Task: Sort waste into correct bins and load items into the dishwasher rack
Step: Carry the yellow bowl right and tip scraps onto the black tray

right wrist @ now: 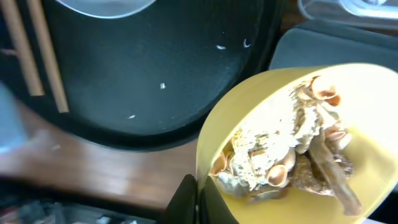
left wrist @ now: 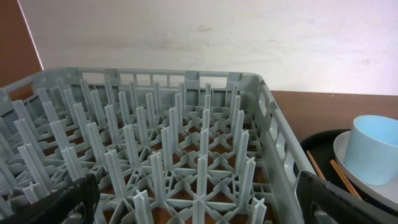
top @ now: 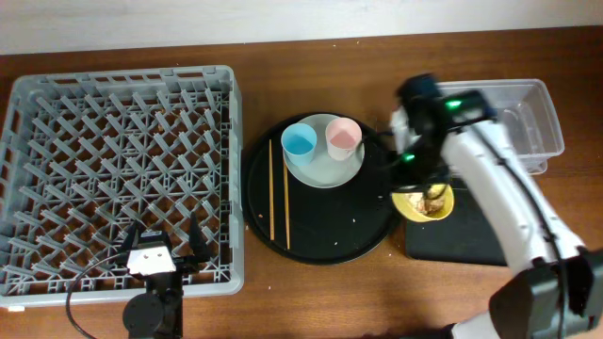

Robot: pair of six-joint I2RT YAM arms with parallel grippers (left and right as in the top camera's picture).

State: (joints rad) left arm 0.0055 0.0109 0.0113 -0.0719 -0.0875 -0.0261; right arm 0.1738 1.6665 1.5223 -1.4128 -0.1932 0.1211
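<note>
Clamping the rim of the yellow bowl [right wrist: 373,106], the right hand [right wrist: 198,199] is holding it at four o'clock of the round tray [top: 320,226], over a corner of the black rectangular tray [top: 466,240], probably for tipping out its brownish scraps [right wrist: 292,155]. The left hand [top: 162,243] is hovering, fingers apart, at the six o'clock edge of the empty rack [top: 122,77].

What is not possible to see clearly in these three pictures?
Overhead: the right arm hides part of the yellow bowl and the black rectangular tray.
Right wrist: the frame edges cut off the bowl.
Left wrist: the right edge cuts off the blue cup.
</note>
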